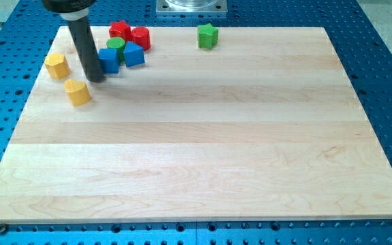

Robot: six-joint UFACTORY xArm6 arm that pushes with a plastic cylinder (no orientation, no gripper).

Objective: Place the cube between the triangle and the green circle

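At view's upper left: my tip (96, 78) touching blue cube (109, 60), green circle (116, 45) just behind. Pushing step underway; next, nudge rightward toward blue triangle (134, 55). No jaws fitted.

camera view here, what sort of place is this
Probably a robotics lab bench. A pale wooden board lies on a blue perforated metal table, small coloured blocks such as a green star sit on it, and my tip rests beside a blue block.

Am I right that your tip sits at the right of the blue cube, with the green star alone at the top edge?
Not quite: my tip is at the view's left of the blue cube, touching or nearly so. The green star does stand alone at the top edge, as the camera view shows.
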